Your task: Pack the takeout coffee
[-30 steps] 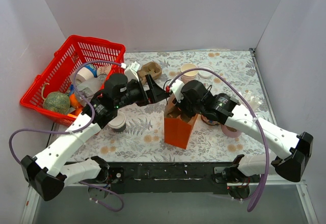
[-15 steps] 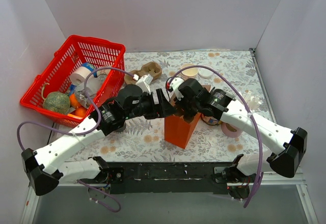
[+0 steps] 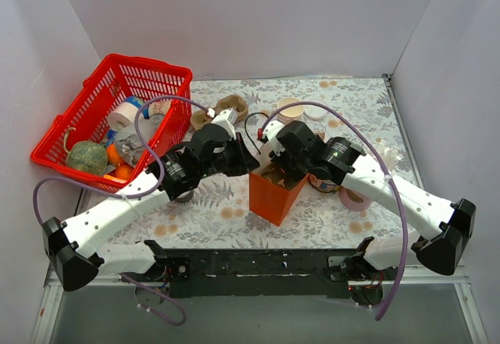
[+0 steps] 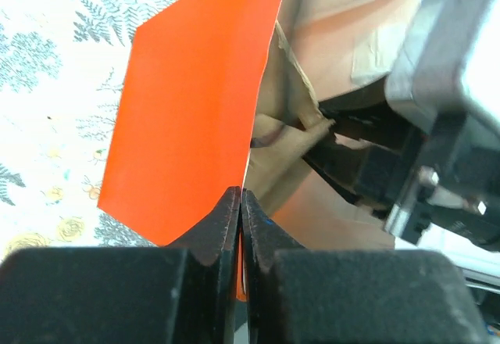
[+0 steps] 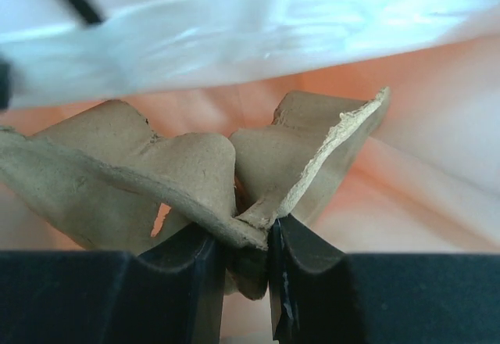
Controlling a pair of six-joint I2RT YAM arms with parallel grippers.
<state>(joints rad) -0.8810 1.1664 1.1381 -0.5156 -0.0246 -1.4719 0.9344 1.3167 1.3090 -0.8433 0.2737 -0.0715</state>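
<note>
Paper rim of the orange bag is pinched by our left gripper; our right gripper clamps a pulp carrier inside. We cannot place the takeout coffee; it is hidden. Likely light and crushable, so we'd grip below the lid.

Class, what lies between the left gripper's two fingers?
An edge of the orange bag, pinched in the left gripper; the left wrist view shows it.

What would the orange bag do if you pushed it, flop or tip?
Probably flop: the orange bag looks like thin paper, its wall curving where the left gripper pinches its edge. It may tip easily too, since it stands tall and narrow. It is likely light, with only a cardboard tray seen inside.
</note>
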